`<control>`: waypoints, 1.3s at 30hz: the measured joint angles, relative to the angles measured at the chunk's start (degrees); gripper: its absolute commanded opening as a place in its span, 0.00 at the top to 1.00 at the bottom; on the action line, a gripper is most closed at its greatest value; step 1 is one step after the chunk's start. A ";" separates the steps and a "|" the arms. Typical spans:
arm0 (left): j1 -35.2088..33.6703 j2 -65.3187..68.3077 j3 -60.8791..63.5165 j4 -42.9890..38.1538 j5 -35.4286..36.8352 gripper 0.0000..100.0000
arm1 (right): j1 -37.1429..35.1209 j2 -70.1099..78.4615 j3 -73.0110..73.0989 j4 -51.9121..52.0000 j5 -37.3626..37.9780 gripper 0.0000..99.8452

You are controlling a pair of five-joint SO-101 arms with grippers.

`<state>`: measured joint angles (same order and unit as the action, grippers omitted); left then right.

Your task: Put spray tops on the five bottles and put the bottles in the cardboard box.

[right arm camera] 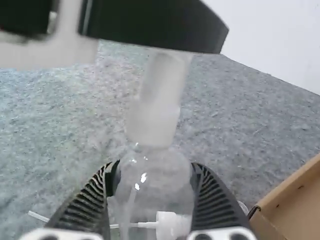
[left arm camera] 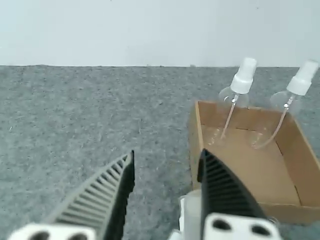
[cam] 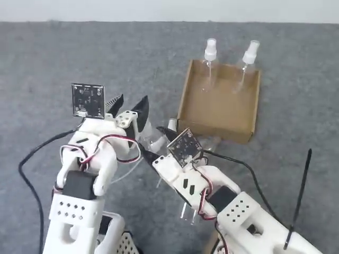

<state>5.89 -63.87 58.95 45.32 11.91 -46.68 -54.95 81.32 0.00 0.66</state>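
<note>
The right gripper (right arm camera: 152,174) has its fingers closed around a clear bottle (right arm camera: 150,192), held near the cardboard box (cam: 217,114), on the side facing the arms. A white spray top (right arm camera: 157,100) sits on the bottle's neck (whether it is fully seated is hard to tell). The left gripper (left arm camera: 167,155) hangs at that top with its fingers about half open, holding nothing. Two capped bottles (cam: 210,63) stand inside the box against its far wall. The box rests on the grey surface (cam: 53,63).
</note>
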 measured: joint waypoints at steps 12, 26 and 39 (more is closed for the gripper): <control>0.00 0.00 0.00 0.00 0.18 0.81 | 0.00 0.00 0.00 0.00 0.00 0.99; 0.26 0.00 0.35 0.00 0.35 0.81 | 0.00 0.00 0.00 0.00 0.00 0.99; 0.26 0.00 1.32 -1.85 0.35 0.81 | 0.18 0.00 0.00 0.00 0.00 0.99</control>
<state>6.15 -63.87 60.26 43.47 12.26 -46.51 -54.95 81.32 0.00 0.66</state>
